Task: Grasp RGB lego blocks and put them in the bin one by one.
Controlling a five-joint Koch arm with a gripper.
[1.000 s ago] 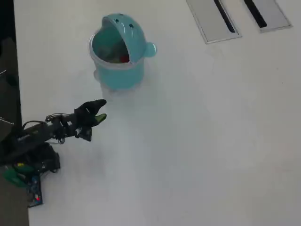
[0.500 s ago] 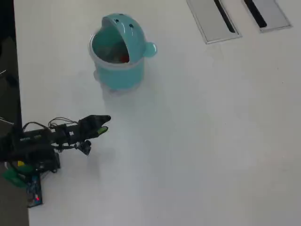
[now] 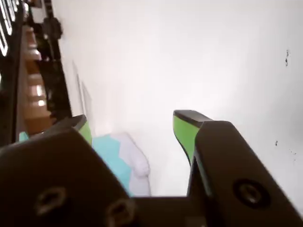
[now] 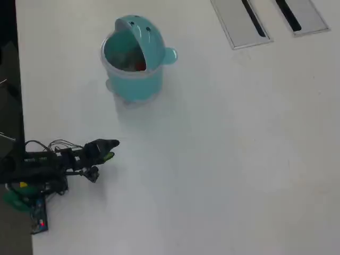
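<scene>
The teal bin (image 4: 133, 85) with its domed lid and side knob stands at the table's upper left in the overhead view. A small red block (image 4: 140, 66) shows inside it. The yellow-green and blue blocks are not visible. My gripper (image 4: 109, 151) is drawn back at the left edge, well below the bin. In the wrist view my gripper (image 3: 135, 118) is open and empty, its green pads wide apart. The bin (image 3: 118, 156) shows blurred, low between the jaws.
Two grey panels with black slots (image 4: 241, 21) lie flush in the table at the top right. The arm's base and green clamp (image 4: 16, 196) sit at the table's left edge. Dark and wooden furniture (image 3: 33, 85) lies beyond that edge.
</scene>
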